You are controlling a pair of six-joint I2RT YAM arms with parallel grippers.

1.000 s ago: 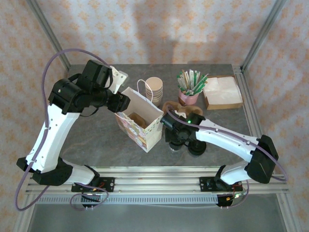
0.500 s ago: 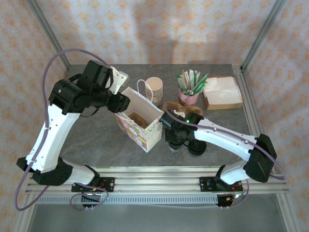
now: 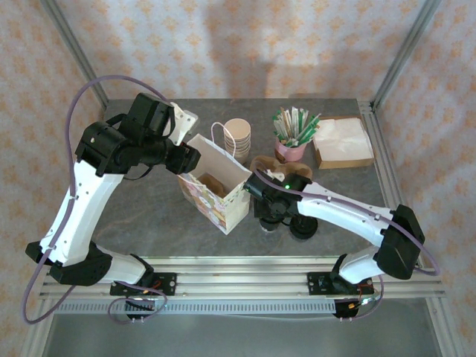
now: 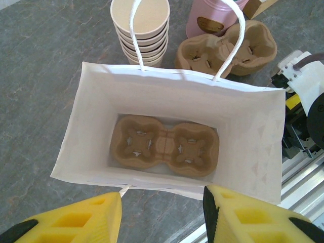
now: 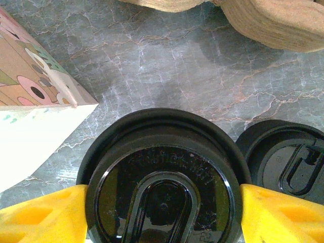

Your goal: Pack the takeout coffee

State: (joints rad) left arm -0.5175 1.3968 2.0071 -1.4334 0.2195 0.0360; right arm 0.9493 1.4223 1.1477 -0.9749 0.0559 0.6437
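**Coffee on the bench, bag open and waiting**

Nearest the arm bases, at lower centre of the overhead view, the takeout coffee (image 5: 162, 202) stands on the bench (image 3: 141, 219), just right of the paper bag. In the right wrist view its black lid sits at lower middle. The right fingers (image 5: 43, 215) stand wide on either side, their yellow pads meeting the lid's edge at left and right. Whether they press the cup I cannot tell, because the lid hides the cup wall. Just beside it, at lower right of that frame, a low stack of loose lids (image 5: 283, 157) is cut off by the edge.

A little farther back, the bag (image 4: 86, 131) stands open. A two-cup carrier (image 4: 164, 149) lies flat on its bottom with both wells empty. The left fingers (image 4: 76, 223) are spread apart at the bottom of the left wrist frame, by the bag's near rim. Nothing shows pinched between them, and their tips are cut off, so contact with the paper is unclear.

By my reading the preparation is done: the coffee is capped and the bag is open and lined. Gripping the cup, lifting it and lowering it into a well remain.

Beyond the bag lie spare carriers (image 4: 202, 55), a stack of lidless cups (image 4: 140, 20), a pink pot (image 3: 290, 151) of sticks too small to identify, and a napkin box (image 3: 342, 141) at upper right.
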